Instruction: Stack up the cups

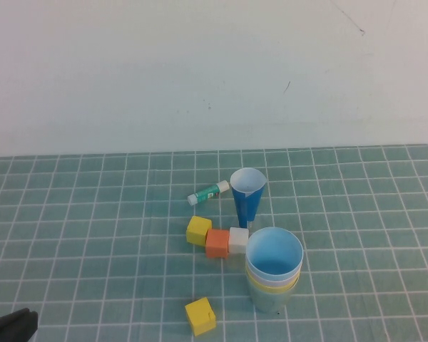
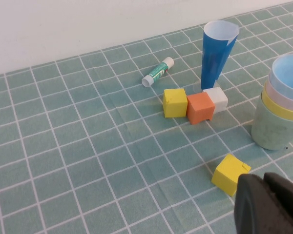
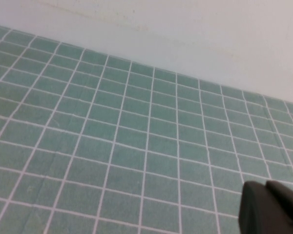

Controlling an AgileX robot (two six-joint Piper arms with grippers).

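Note:
The cups stand nested in one upright stack (image 1: pixel 273 274) at the front right of the mat. The light blue cup (image 1: pixel 274 254) is innermost on top, then a pink rim (image 2: pixel 278 95), a yellow band (image 1: pixel 271 283) and the green cup (image 1: pixel 267 299) outermost at the bottom. The stack also shows in the left wrist view (image 2: pixel 283 105). My left gripper (image 1: pixel 11 324) sits at the front left corner, shut and empty, far from the stack; it shows dark in its wrist view (image 2: pixel 263 178). My right gripper (image 3: pixel 266 187) is shut and empty over bare mat, out of the high view.
A narrow dark blue cone cup (image 1: pixel 247 196) stands behind the stack. A glue stick (image 1: pixel 208 192) lies left of it. Yellow (image 1: pixel 198 229), orange (image 1: pixel 217 243) and white (image 1: pixel 237 240) cubes sit in a row beside the stack. A loose yellow cube (image 1: pixel 200 316) lies in front.

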